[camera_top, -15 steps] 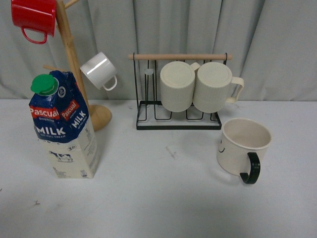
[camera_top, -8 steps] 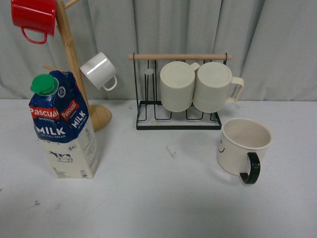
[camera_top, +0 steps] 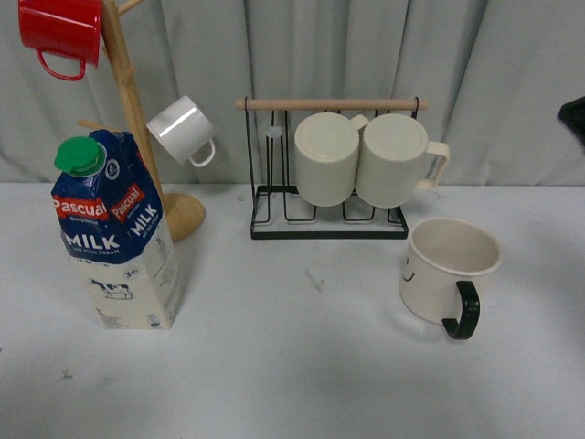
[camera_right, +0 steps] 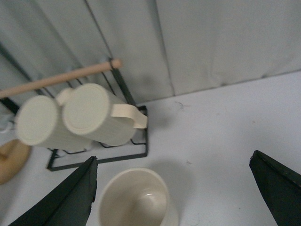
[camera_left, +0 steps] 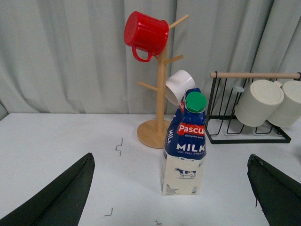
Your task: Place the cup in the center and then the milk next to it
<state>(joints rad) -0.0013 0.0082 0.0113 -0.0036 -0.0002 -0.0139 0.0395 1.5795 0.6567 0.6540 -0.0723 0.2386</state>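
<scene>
Probably the right arm (camera_top: 575, 119) is newly edging in at right; the right gripper (camera_right: 173, 160) is level and spread, short of the cup (camera_right: 136, 202). The left gripper (camera_left: 170, 157) is gaping, facing the milk (camera_left: 184, 146).

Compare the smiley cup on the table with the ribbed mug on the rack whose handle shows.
The cup stands upright on the table, mouth up; the ribbed mug lies sideways on the rack, base toward the front camera. The cup's handle is black; the ribbed mug's is cream. The cup's wall is smooth with a smiley; the ribbed mug's is grooved. Both are cream.
</scene>
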